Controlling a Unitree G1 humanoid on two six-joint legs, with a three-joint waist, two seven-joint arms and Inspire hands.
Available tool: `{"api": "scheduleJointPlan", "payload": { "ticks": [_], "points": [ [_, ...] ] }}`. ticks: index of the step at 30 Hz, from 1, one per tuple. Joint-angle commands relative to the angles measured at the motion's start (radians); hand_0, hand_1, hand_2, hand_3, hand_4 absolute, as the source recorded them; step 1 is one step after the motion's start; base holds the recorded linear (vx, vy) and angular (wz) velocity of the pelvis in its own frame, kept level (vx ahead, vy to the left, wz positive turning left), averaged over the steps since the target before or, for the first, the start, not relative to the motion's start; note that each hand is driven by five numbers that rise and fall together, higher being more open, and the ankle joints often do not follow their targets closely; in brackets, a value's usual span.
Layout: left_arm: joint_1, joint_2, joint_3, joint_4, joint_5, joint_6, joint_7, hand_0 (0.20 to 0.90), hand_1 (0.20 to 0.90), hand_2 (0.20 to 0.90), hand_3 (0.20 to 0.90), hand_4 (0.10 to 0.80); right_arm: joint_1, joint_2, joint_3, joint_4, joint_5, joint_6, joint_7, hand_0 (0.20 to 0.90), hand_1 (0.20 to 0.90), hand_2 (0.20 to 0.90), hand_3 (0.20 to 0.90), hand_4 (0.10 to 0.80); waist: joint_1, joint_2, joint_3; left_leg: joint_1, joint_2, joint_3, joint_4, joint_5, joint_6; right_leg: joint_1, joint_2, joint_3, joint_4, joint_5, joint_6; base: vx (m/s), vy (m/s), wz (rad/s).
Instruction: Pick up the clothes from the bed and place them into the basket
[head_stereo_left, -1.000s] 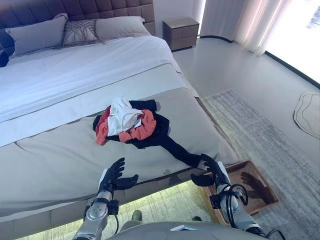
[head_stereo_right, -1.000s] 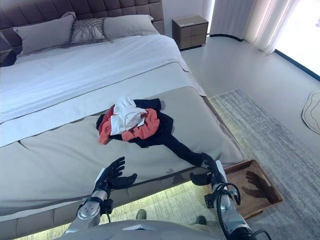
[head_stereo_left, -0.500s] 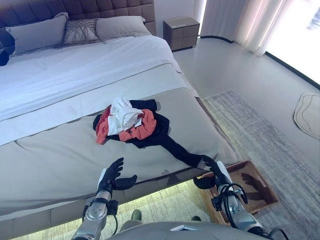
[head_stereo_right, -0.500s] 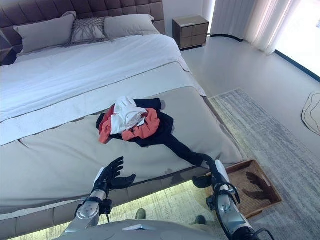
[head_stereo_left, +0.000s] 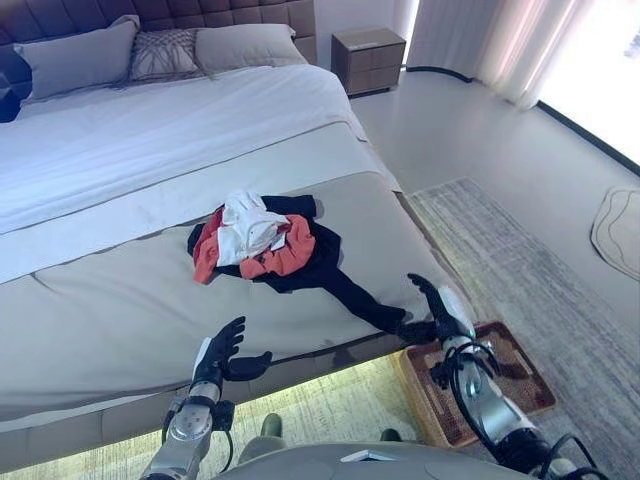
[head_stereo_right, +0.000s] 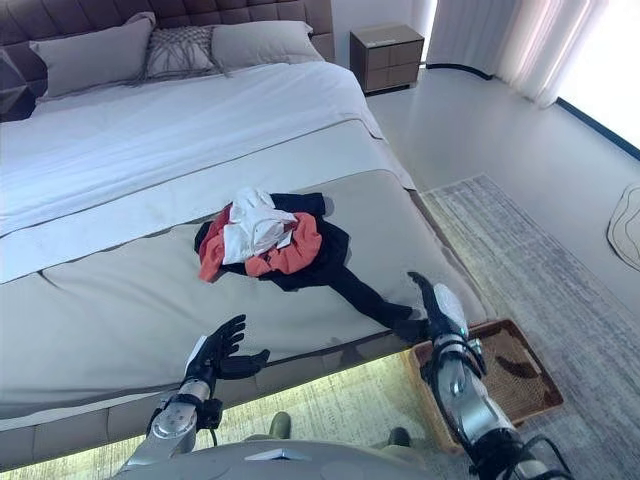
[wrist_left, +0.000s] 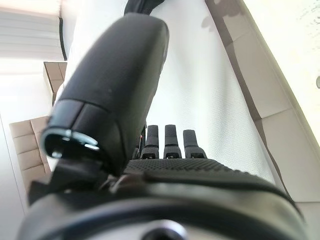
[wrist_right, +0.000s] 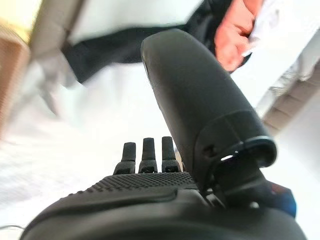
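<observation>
Right hand (head_stereo_left: 432, 304) sits at lower right of the head views, fingers straight and spread, grasping nothing, poised just above the foot edge of the bed (head_stereo_left: 120, 300) and close to the tip of the black trailing garment (head_stereo_left: 362, 303). I see my left hand (head_stereo_left: 226, 352) at lower centre-left, likewise released and empty, over the grey bed cover. The clothes (head_stereo_left: 262, 243), a white, coral and black heap, lie mid-frame on the bed. The basket (head_stereo_left: 490, 378) stands on the rug (head_stereo_left: 560, 300) at lower right, beside the bed corner.
</observation>
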Motion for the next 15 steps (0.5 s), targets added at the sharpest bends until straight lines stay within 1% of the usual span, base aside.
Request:
{"api": "scheduleJointPlan", "payload": {
  "ticks": [1, 3, 4, 5, 6, 7, 9, 10, 11, 12, 13, 15],
  "points": [
    [-0.073, 0.098, 0.000, -0.089, 0.043, -0.045, 0.017, 0.900, 0.900, 0.900, 0.900, 0.800, -0.129, -0.027, -0.032, -0.120, -0.039, -0.046, -0.027, 0.900, 0.900, 0.900, 0.900, 0.800, 0.031, -0.054, 0.003, 0.028, -0.029, 0.044, 0.006, -0.042, 0.013, 0.032, -0.039, -0.001, 0.013, -0.011, -0.030, 0.024, -0.022, 0.04],
    [-0.072, 0.102, -0.001, -0.088, 0.054, -0.038, 0.020, 0.900, 0.900, 0.900, 0.900, 0.800, -0.182, -0.061, -0.032, -0.134, -0.066, -0.025, -0.004, 0.900, 0.900, 0.900, 0.900, 0.800, 0.047, -0.059, 0.004, 0.028, -0.030, 0.038, 0.006, -0.041, 0.012, 0.032, -0.036, -0.009, 0.013, -0.011, -0.034, 0.032, -0.029, 0.05],
    [-0.072, 0.102, -0.001, -0.088, 0.054, -0.038, 0.020, 0.900, 0.900, 0.900, 0.900, 0.800, -0.183, -0.061, -0.032, -0.134, -0.066, -0.025, -0.004, 0.900, 0.900, 0.900, 0.900, 0.800, 0.047, -0.059, 0.005, 0.029, -0.030, 0.038, 0.006, -0.041, 0.012, 0.033, -0.036, -0.009, 0.013, -0.011, -0.034, 0.025, -0.021, 0.06],
    [-0.074, 0.107, -0.005, -0.094, 0.057, -0.032, 0.021, 0.900, 0.900, 0.900, 0.900, 0.800, -0.259, -0.081, -0.017, -0.130, -0.094, 0.009, 0.018, 0.900, 0.900, 0.900, 0.900, 0.800, 0.062, -0.062, 0.009, 0.032, -0.034, 0.027, 0.006, -0.041, 0.011, 0.031, -0.031, -0.003, 0.013, -0.012, -0.042, 0.012, -0.005, 0.05],
    [-0.078, 0.109, -0.008, -0.095, 0.057, -0.030, 0.019, 0.900, 0.900, 0.900, 0.900, 0.800, -0.282, -0.086, -0.013, -0.128, -0.095, 0.020, 0.023, 0.900, 0.900, 0.900, 0.900, 0.800, 0.066, -0.063, 0.012, 0.033, -0.034, 0.023, 0.006, -0.039, 0.010, 0.031, -0.029, 0.000, 0.013, -0.012, -0.044, 0.036, 0.014, 0.07],
    [-0.083, 0.113, -0.018, -0.094, 0.067, -0.037, 0.013, 0.900, 0.900, 0.900, 0.900, 0.800, -0.352, -0.107, 0.003, -0.127, -0.099, 0.049, 0.050, 0.900, 0.900, 0.900, 0.900, 0.800, 0.081, -0.066, 0.023, 0.038, -0.026, 0.001, 0.011, -0.028, 0.002, 0.035, -0.023, 0.007, 0.013, -0.012, -0.056, 0.052, 0.042, 0.13],
    [-0.083, 0.112, -0.027, -0.090, 0.088, -0.048, 0.012, 0.900, 0.900, 0.900, 0.900, 0.800, -0.403, -0.120, 0.016, -0.127, -0.109, 0.072, 0.068, 0.900, 0.900, 0.900, 0.900, 0.800, 0.092, -0.066, 0.033, 0.034, -0.017, -0.021, 0.016, -0.019, -0.005, 0.041, -0.020, 0.007, 0.015, -0.012, -0.064, 0.064, 0.122, 0.17],
    [-0.088, 0.118, -0.043, -0.088, 0.097, -0.056, 0.008, 0.900, 0.900, 0.900, 0.900, 0.800, -0.454, -0.136, 0.032, -0.121, -0.116, 0.090, 0.084, 0.900, 0.900, 0.900, 0.900, 0.800, 0.094, -0.063, 0.035, 0.018, 0.009, -0.014, 0.006, 0.003, -0.017, 0.039, -0.024, -0.008, 0.015, -0.012, -0.066, 0.047, 0.209, 0.14],
    [-0.092, 0.120, -0.051, -0.089, 0.095, -0.055, 0.007, 0.900, 0.900, 0.900, 0.900, 0.800, -0.468, -0.140, 0.036, -0.123, -0.116, 0.101, 0.089, 0.900, 0.900, 0.900, 0.900, 0.800, 0.093, -0.061, 0.036, 0.007, 0.018, -0.006, 0.006, 0.011, -0.020, 0.037, -0.026, -0.016, 0.015, -0.013, -0.066, 0.047, 0.293, 0.19],
    [-0.108, 0.126, -0.068, -0.091, 0.091, -0.053, 0.004, 0.900, 0.900, 0.900, 0.900, 0.800, -0.500, -0.149, 0.047, -0.124, -0.116, 0.129, 0.088, 0.900, 0.900, 0.900, 0.900, 0.800, 0.093, -0.058, 0.040, -0.015, 0.027, -0.003, 0.006, 0.022, -0.025, 0.030, -0.034, -0.031, 0.017, -0.013, -0.062, 0.015, 0.253, 0.20],
    [-0.133, 0.132, -0.080, -0.095, 0.089, -0.049, -0.003, 0.900, 0.900, 0.900, 0.900, 0.800, -0.538, -0.160, 0.059, -0.123, -0.109, 0.155, 0.079, 0.900, 0.900, 0.900, 0.900, 0.800, 0.099, -0.055, 0.050, -0.036, 0.020, -0.011, 0.006, 0.025, -0.025, 0.024, -0.048, -0.045, 0.020, -0.008, -0.051, 0.038, 0.297, 0.34],
    [-0.155, 0.137, -0.086, -0.095, 0.084, -0.048, -0.016, 0.900, 0.900, 0.900, 0.900, 0.800, -0.586, -0.174, 0.073, -0.118, -0.111, 0.184, 0.076, 0.900, 0.900, 0.900, 0.900, 0.800, 0.111, -0.054, 0.060, -0.054, -0.011, -0.028, 0.006, 0.016, -0.012, 0.017, -0.077, -0.054, 0.019, 0.005, -0.028, 0.070, 0.303, 0.49]
  ]
}}
